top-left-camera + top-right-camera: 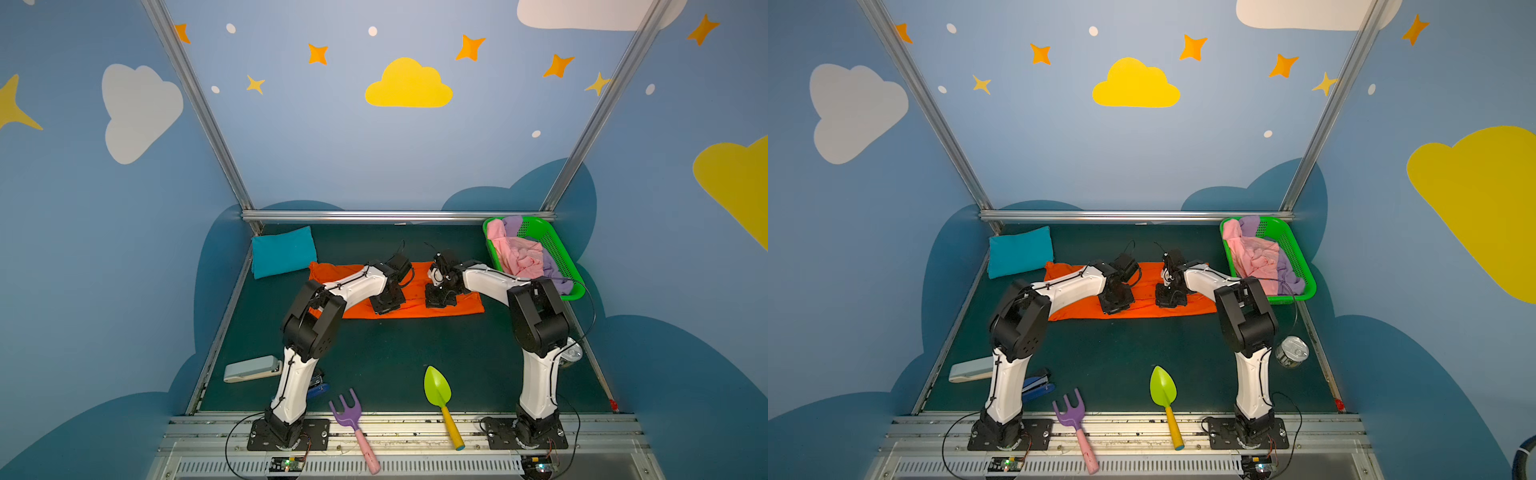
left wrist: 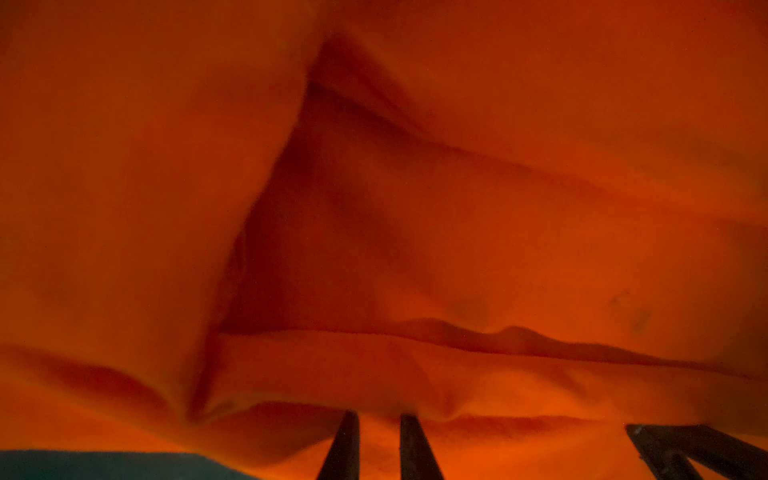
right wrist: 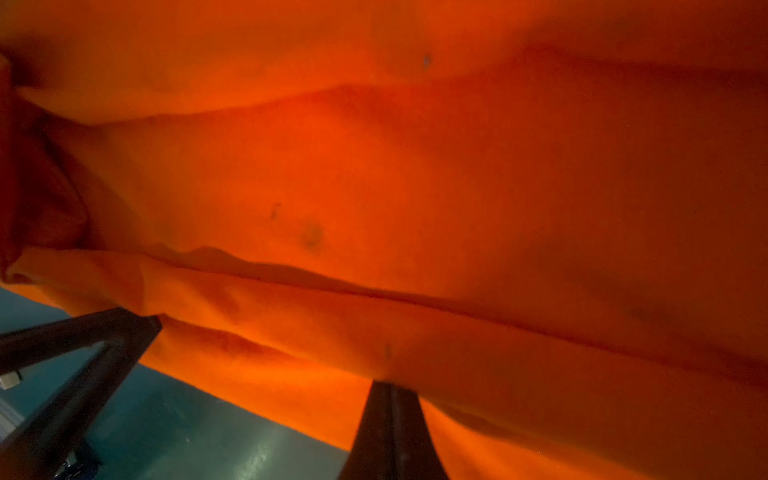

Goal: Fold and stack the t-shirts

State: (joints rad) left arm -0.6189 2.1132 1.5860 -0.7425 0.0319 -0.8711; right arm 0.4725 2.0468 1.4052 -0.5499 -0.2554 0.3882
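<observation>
On the table (image 1: 395,365), orange t-shirt (image 1: 415,309) lies folded lengthwise.

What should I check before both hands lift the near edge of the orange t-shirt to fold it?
1. The left hand is shut on the near edge of the orange t-shirt: not yet.
2. The right hand is shut on the same edge: ok.
3. The hands are apart, not touching: ok.
4. The far half of the shirt is free of loose things: ok.
5. The teal t-shirt is clear of the orange corner: cannot tell; the two meet in both top views.
</observation>
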